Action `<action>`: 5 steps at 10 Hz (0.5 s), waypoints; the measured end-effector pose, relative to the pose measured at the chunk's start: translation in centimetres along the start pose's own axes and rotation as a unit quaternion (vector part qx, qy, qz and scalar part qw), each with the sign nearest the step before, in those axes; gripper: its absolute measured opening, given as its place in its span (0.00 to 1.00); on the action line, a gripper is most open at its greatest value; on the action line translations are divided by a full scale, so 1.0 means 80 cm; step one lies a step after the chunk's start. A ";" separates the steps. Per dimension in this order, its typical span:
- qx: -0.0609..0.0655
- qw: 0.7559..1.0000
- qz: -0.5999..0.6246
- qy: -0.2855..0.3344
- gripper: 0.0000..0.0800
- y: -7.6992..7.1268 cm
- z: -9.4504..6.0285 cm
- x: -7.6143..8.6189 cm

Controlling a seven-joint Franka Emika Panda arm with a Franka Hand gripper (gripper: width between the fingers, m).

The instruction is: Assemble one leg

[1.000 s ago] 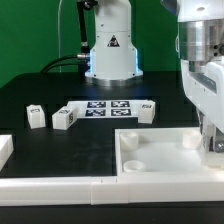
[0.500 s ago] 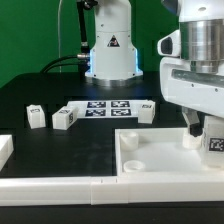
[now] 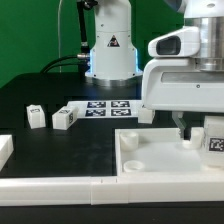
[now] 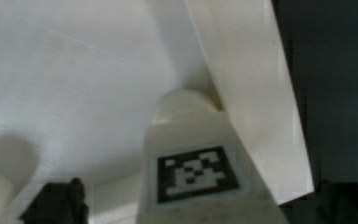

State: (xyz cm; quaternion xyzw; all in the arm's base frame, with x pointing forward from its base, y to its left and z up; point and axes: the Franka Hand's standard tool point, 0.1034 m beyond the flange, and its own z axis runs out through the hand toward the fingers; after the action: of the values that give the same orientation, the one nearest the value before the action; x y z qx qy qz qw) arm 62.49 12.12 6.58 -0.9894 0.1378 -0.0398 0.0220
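Leg [image 4: 195, 150], a small white tagged plastic block, sits at the edge of the flat white panel [image 3: 160, 160]. My gripper [image 3: 198, 133] straddles it, jaws apart, probably to grasp.

Chunky white two-finger gripper [image 3: 198, 131] fills the 3 o'clock side of the shot. One dark finger [image 3: 184, 126] pokes down over the large flat white square panel with round corner recesses [image 3: 160, 162]. Just beside that finger, at its 3 o'clock, stands a small white plastic leg [image 3: 213, 138] with a black-and-white tag, at the panel's 4 o'clock corner. The thin white marker board [image 3: 108, 107] lies mid-table on the black tabletop [image 3: 40, 92]. At its 9 o'clock sit a nearer white tagged block [image 3: 66, 118] and a farther white tagged block [image 3: 36, 116]. A third white block [image 3: 146, 114] is at its 3 o'clock, partly behind the gripper. The white arm base [image 3: 112, 45] is at its 12 o'clock.
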 end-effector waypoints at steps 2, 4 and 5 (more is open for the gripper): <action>-0.001 0.999 -0.040 0.000 0.69 0.002 0.000 0.001; -0.001 0.999 -0.037 0.000 0.52 0.002 0.000 0.001; -0.001 0.999 -0.037 0.001 0.36 0.002 0.000 0.001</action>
State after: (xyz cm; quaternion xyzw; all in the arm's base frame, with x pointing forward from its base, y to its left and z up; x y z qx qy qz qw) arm 62.51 11.97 6.58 -0.9939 0.1008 -0.0409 0.0191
